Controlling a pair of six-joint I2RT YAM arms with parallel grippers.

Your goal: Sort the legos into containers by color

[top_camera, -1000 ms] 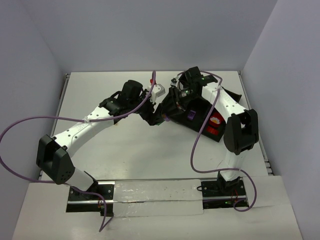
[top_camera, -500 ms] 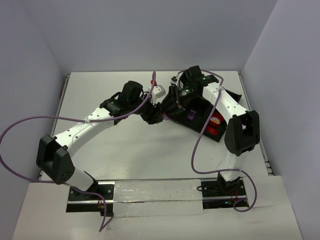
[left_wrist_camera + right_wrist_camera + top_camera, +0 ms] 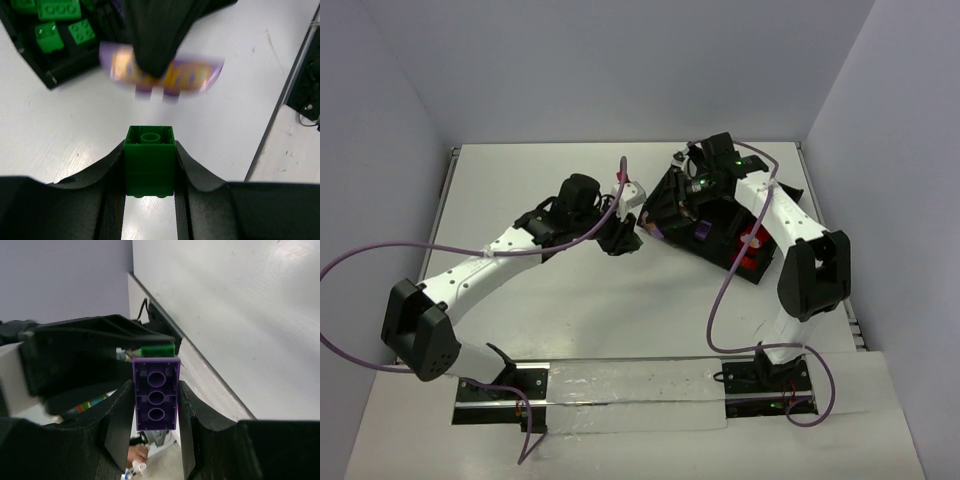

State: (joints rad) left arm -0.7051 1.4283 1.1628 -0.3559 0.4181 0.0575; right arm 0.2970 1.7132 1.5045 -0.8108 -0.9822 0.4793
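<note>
A white table is lying under both arms, with plain grey-violet walls closing it in. The left gripper is clamping a green brick between its fingertips. The right gripper is pinching a purple brick the same way, just beyond the left fingertips, where it is showing only as a blur in the left wrist view. The tray is sitting ahead and to the right of the left gripper, with other green bricks already lying in one bin.

The grippers are working very near each other, so a careless swing could be knocking one brick loose. The green brick is being held near the tips only and could be pivoting or slipping on the way over.

The green brick's long axis is running along the fingers, hollow end visible to the wrist camera. The purple brick is also lying lengthwise along its fingers, with its underside (three round sockets) facing the wrist camera.
</note>
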